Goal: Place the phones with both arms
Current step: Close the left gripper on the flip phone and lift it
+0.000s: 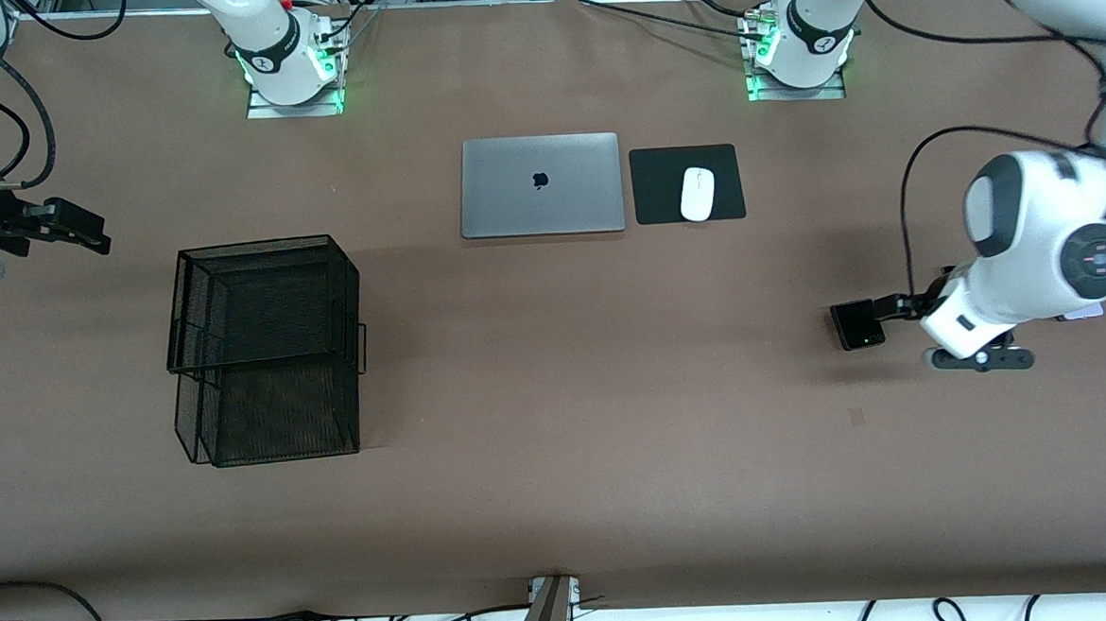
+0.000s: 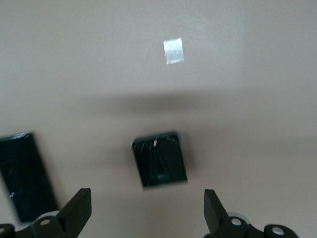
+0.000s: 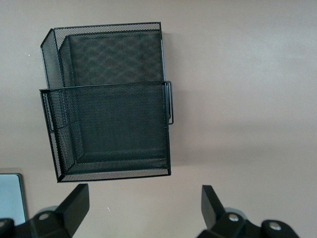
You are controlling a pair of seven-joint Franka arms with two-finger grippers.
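The small squarish black phone with a green dot (image 1: 859, 325) lies on the brown table near the left arm's end. It also shows in the left wrist view (image 2: 159, 159). The long slim black phone (image 2: 25, 176) lies beside it and is hidden by the arm in the front view. Only an edge of the pale lavender phone (image 1: 1083, 313) shows under the left arm. My left gripper (image 1: 894, 308) (image 2: 146, 208) is open and empty, well above the table near the small black phone. My right gripper (image 1: 85, 231) (image 3: 143, 198) is open and empty over the right arm's end of the table.
A black wire-mesh basket (image 1: 266, 349) (image 3: 109, 99) stands toward the right arm's end. A closed grey laptop (image 1: 541, 185) and a white mouse (image 1: 696, 193) on a black pad (image 1: 660, 187) lie near the arm bases. A small pale patch (image 2: 173, 51) marks the table.
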